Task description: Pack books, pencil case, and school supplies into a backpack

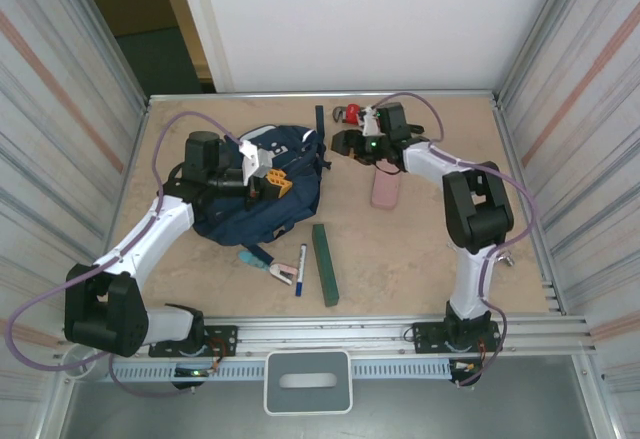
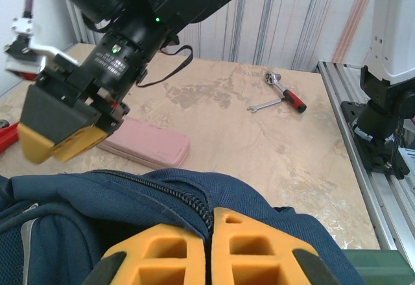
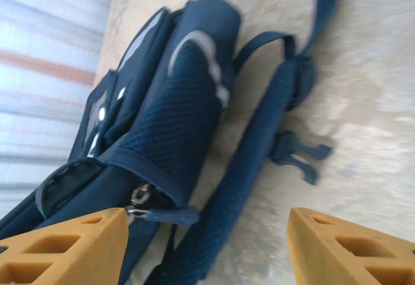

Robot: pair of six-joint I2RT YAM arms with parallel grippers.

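The backpack [image 1: 240, 221] lies on the desk [image 1: 430, 259] with the left tool [image 1: 272, 183] clenched on its fabric at the zipper edge, apparently to hold the opening. The right tool [image 1: 338, 143] is released, its jaws wide apart, just beside the backpack's upper right corner and grasping nothing. The pencil case [image 1: 385, 191] lies to the right of the backpack. The green book [image 1: 325, 264], marker [image 1: 301, 270] and stapler [image 1: 262, 261] lie just in front of it. Packing is judged largely unfinished; what is already inside cannot be told.
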